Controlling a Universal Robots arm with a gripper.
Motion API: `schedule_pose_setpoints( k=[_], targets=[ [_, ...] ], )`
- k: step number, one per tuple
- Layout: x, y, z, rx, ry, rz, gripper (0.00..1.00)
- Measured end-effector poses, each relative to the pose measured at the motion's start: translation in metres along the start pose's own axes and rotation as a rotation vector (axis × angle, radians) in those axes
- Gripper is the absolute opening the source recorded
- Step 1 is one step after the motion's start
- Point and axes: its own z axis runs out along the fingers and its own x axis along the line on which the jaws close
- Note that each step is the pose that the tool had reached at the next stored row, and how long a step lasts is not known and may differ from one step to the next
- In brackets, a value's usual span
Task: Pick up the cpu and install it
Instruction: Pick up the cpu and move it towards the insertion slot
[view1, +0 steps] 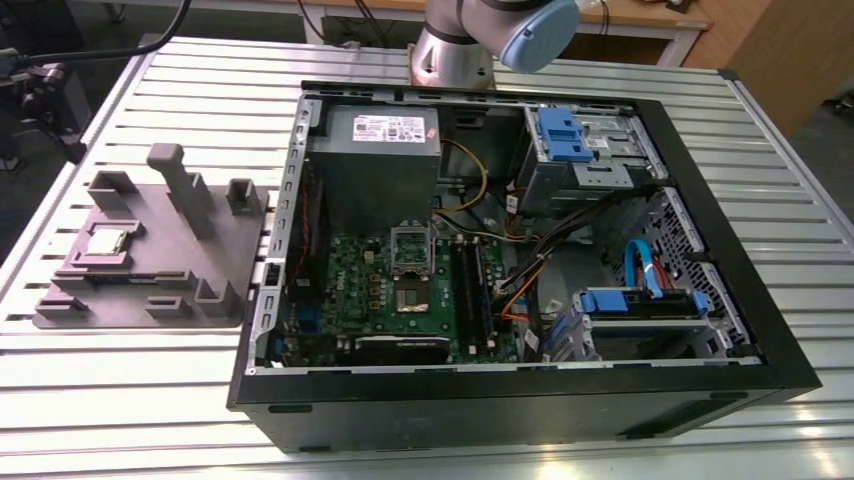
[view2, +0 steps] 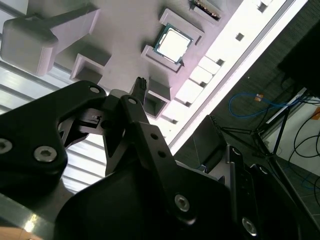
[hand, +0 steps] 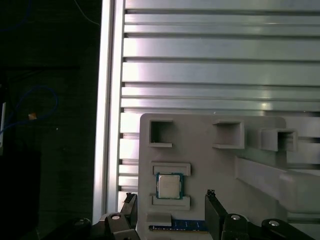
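Cpu (hand: 169, 186) work has, by the look of it, got no further than the approach. The chip lies in its pocket on the tray, ungripped, so you have both the pick and the install left to do.

The table (view1: 134, 400) is ribbed, bright aluminium. On it lies the open case (view1: 534, 420), a black steel box with cables and blue plastic drive brackets inside. The tray (view1: 160, 290) sits beside the case, on the exterior view's left. It is matt grey plastic, with square pockets and upright posts. The board (view1: 360, 290) lies flat in the case, green and crowded with parts.

The gripper (hand: 170, 194) hangs over the tray. Its jaws are wide apart and hold nothing. In the first wrist view its black fingers (hand: 214, 210) stand either side of the chip, and they seem well clear of it.

The socket (view1: 408, 262) on the board has a tall grey metal frame, and as far as you can tell it holds no chip. The cpu itself is small, flat and square, with a silvery metal top and a blue-green rim. Raised lips of the tray bracket it on two sides.
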Motion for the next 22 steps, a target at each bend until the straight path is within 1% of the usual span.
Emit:
schedule_pose_setpoints(
  k=[22],
  targets=[
    [-0.0001, -0.0032, 0.0072, -0.0001, -0.0001, 0.0, 0.65]
  ],
)
